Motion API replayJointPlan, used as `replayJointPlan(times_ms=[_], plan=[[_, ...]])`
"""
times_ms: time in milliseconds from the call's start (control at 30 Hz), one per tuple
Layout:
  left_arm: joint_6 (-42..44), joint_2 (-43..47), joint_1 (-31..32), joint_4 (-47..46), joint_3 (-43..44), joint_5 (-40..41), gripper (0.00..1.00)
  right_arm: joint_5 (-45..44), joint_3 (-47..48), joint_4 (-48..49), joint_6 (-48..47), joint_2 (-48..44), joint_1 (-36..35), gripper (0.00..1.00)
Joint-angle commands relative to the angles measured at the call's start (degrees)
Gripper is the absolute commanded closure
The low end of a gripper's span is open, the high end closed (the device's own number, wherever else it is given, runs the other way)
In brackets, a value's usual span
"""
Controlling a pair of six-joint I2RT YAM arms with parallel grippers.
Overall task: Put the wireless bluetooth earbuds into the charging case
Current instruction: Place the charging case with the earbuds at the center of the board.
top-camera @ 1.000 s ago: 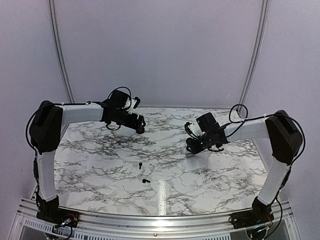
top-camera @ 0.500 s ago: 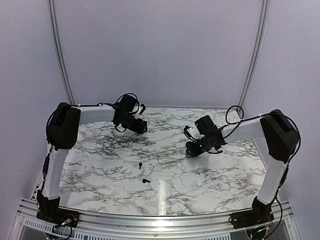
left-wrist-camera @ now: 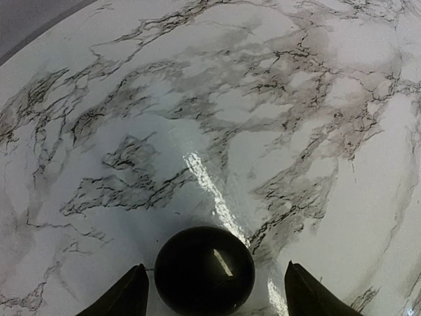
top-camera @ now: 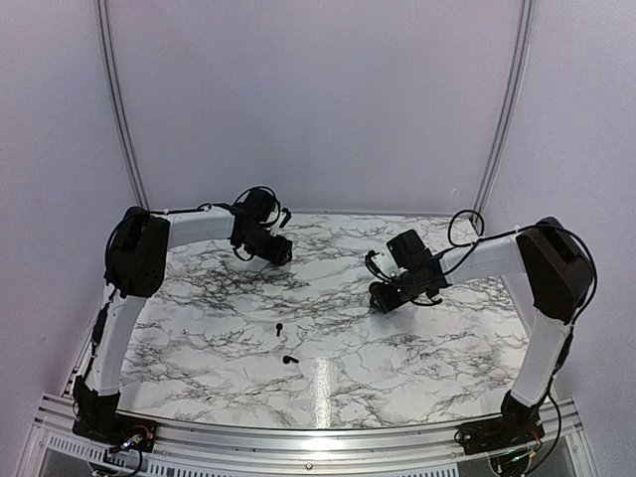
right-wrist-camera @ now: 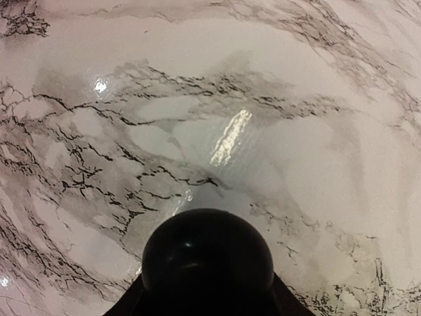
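Two tiny black earbuds lie on the marble table near the front middle, one just behind the other. My left gripper is low at the back left. In the left wrist view it is open, with a glossy black round disc on the table between its fingertips. My right gripper is low at the right middle. In the right wrist view it is partly open around a black pebble-like rounded piece. I cannot tell which piece is the charging case.
The table's straight back edge and the pale wall lie close behind the left gripper. The metal front rail runs between the arm bases. Bare marble lies between both grippers and the earbuds.
The left arm's elbow has swung right while its gripper stayed near the back left spot. The right gripper shifted slightly left and down early on, then held still.
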State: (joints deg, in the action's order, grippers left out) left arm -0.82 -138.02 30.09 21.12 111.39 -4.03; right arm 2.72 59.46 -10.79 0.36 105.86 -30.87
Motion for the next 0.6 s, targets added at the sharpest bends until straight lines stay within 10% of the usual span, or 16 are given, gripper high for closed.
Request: replayJointPlan(times_ms=[0,567], plan=[[0.5,-2.1,-0.4,2.3,2.9,0.7,0.26,0.3,1.8,0.1,-0.2,0.3,0.3,0.48],[0.5,-4.3,-0.4,3.3,5.1,-1.7,0.4,0.3,1.4,0.6,-0.2,-7.3,0.3,0.3]])
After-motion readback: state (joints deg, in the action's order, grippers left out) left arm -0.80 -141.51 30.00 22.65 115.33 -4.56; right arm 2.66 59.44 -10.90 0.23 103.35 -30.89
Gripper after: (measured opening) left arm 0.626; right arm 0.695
